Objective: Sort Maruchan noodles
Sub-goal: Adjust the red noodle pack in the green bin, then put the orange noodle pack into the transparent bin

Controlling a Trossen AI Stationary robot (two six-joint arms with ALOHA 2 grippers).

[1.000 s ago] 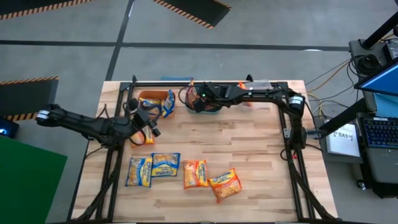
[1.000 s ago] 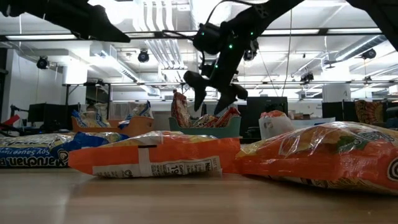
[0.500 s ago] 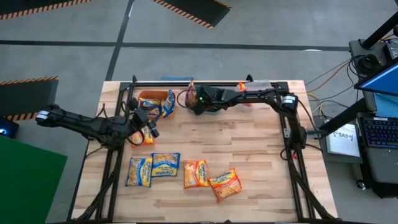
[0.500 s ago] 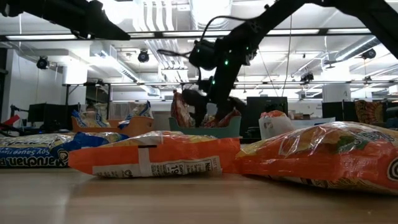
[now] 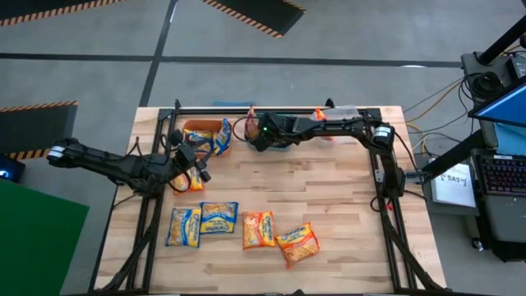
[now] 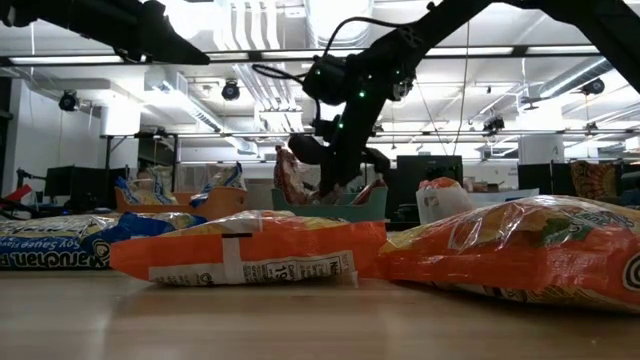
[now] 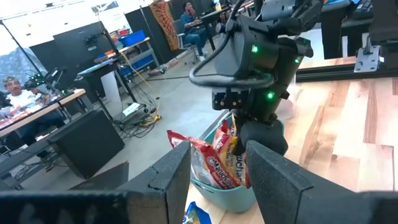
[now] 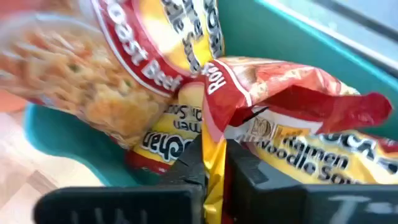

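Observation:
A teal bin (image 5: 279,143) at the far middle of the table holds maroon-and-yellow Maruchan packets (image 7: 214,163). My right gripper (image 8: 214,167) reaches down into it (image 6: 333,185), shut on one of them. An orange bin (image 5: 197,128) to its left holds blue-and-yellow packets (image 5: 221,138). Two blue packets (image 5: 200,222) and two orange ones (image 5: 279,237) lie flat on the table's near half. My left gripper (image 7: 217,180) hangs open above the table beside the orange bin (image 5: 200,164), facing the teal bin, with nothing between its fingers. An orange packet (image 5: 191,181) shows below it. My right gripper pinches a crumpled yellow-and-red edge (image 8: 214,144) of a maroon packet between its two fingers. The fingers (image 6: 328,178) come from above, pointing down into the teal bin. The packet's body (image 8: 292,118) spreads beyond the fingers, lying among the other packets in the bin.
A black frame rail (image 5: 279,108) runs along the table's far edge and down both sides. A small white-and-orange thing (image 6: 440,198) stands right of the teal bin. Bare wood (image 5: 329,189) lies on the table's right half. People sit at desks beyond the table (image 7: 12,99).
My right gripper, open above the teal bin a second ago, has dropped into the bin, moved a little toward the table's left, and shut on a maroon packet.

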